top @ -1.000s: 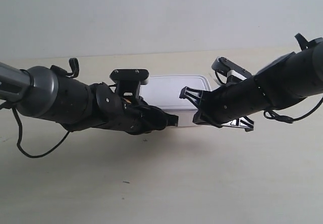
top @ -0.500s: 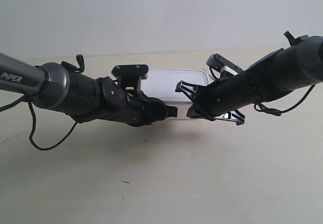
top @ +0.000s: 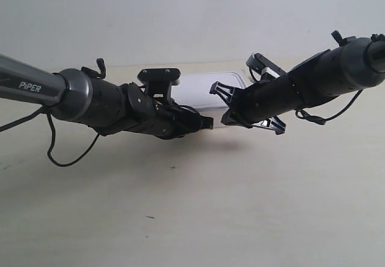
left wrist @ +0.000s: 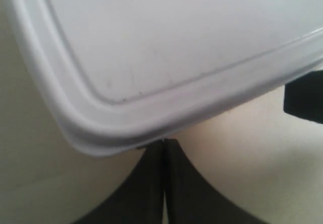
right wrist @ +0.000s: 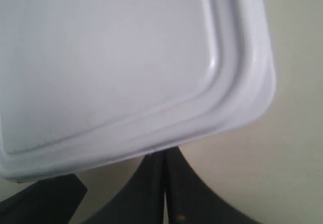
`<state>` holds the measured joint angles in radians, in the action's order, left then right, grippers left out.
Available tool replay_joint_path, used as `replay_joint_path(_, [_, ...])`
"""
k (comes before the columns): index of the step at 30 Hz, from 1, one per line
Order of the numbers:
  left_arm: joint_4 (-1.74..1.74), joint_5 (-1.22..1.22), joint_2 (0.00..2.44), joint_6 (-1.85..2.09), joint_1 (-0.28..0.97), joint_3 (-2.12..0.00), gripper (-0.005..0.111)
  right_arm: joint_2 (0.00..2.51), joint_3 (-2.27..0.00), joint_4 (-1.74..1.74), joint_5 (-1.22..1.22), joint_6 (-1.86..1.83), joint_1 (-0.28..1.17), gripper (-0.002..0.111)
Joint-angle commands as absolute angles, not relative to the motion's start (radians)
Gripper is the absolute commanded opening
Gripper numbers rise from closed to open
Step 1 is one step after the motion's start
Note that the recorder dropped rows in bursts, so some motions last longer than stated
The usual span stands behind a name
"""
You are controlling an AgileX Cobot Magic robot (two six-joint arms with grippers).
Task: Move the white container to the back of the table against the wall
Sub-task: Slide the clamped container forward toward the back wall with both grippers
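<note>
The white container lies flat on the table, close to the wall, with its front edge hidden behind the two arms. My left gripper is the arm at the exterior view's left. It is shut, and its tips touch the container under the lid rim near one front corner. My right gripper is shut too, its tips tucked under the rim of the container near the other front corner. Neither holds anything.
A few tiny dark specks mark the tabletop in front of the arms. A black cable loops under the arm at the exterior view's left. Only a narrow strip of table separates the container from the wall.
Both arms have stretched further toward the wall, and the container has slid back with them. Both grippers stay shut against its front side.
</note>
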<state>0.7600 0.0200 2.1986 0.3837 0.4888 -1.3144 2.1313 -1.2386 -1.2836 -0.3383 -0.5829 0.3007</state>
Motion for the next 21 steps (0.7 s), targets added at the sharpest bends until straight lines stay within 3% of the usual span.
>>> replay_joint_path(1, [0.761, 0.016, 2.234, 0.390, 0.486, -1.369, 0.000, 2.165, -1.304, -1.273, -0.368, -0.577, 0.291, 0.000])
replay_joint_path(21, [0.761, 0.042, 2.313, 0.444, 0.427, -1.483, 0.000, 2.283, -1.491, -1.273, -0.371, -0.575, 0.276, 0.000])
